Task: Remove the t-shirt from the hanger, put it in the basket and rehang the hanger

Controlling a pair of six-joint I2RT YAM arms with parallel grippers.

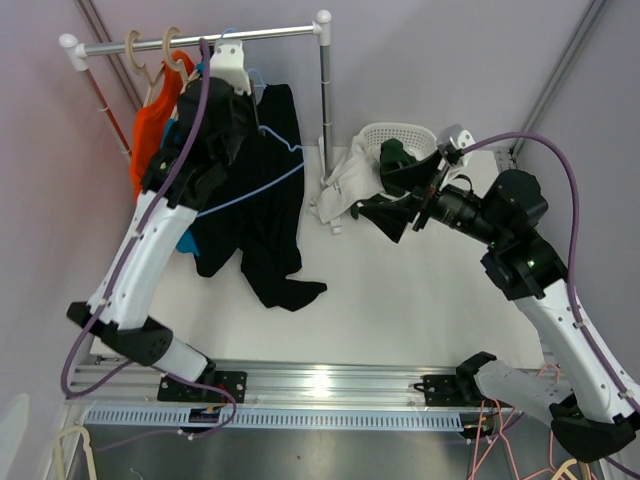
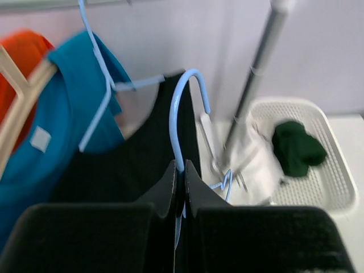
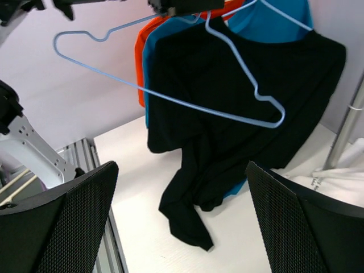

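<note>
The black t-shirt (image 1: 265, 230) hangs below the rack, its lower end lying on the table; it also shows in the right wrist view (image 3: 227, 148) and the left wrist view (image 2: 125, 165). The blue wire hanger (image 3: 170, 99) lies across its front, and its left arm sticks out bare into the air. My left gripper (image 1: 248, 115) is up at the rack, shut on the hanger's neck (image 2: 177, 119) below the hook. My right gripper (image 1: 385, 190) is open and empty, right of the shirt and facing it (image 3: 181, 170).
The rack rail (image 1: 200, 42) also carries a blue t-shirt (image 2: 62, 102) on a beige hanger and an orange shirt (image 1: 150, 135) on a wooden hanger. The rack post (image 1: 325, 100) stands beside a white basket (image 2: 335, 170) holding a green cloth (image 2: 296, 148). A white cloth (image 1: 345, 185) lies at the post's foot.
</note>
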